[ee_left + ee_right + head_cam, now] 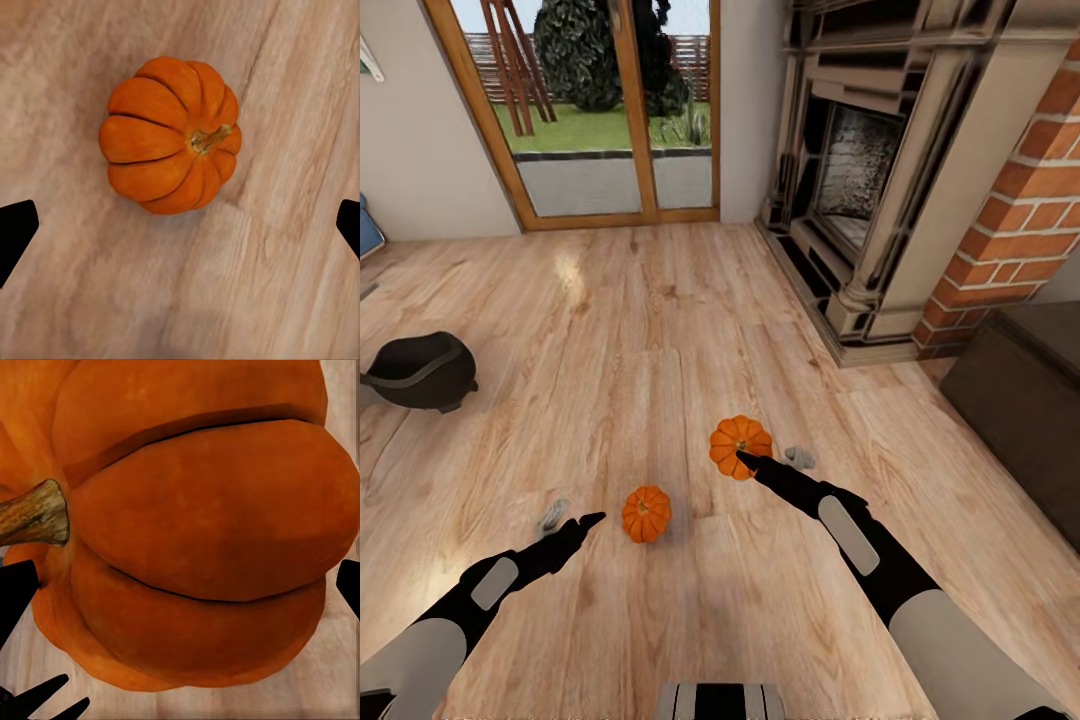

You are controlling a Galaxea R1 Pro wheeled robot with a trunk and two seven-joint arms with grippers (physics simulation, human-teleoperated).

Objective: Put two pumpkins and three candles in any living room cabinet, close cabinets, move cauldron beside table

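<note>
One orange pumpkin lies on the plank floor; another is in my right gripper. The smaller pumpkin (647, 513) (169, 135) lies just right of my left gripper (575, 519) (180, 229), which hangs open above the floor beside it. The larger pumpkin (740, 443) (202, 525) is held in my right gripper (769, 457) (180, 585), its fingertips (15, 592) spread to either side of the fruit. The black cauldron (420, 370) stands on the floor at the far left. A corner of the dark brown cabinet (1025, 400) shows at the right, its fronts shut.
The ornate fireplace (860, 190) and the red brick chimney (1030, 210) stand ahead on the right. Glass doors (610, 110) fill the far wall. Open plank floor (660, 330) lies between the pumpkins and the doors.
</note>
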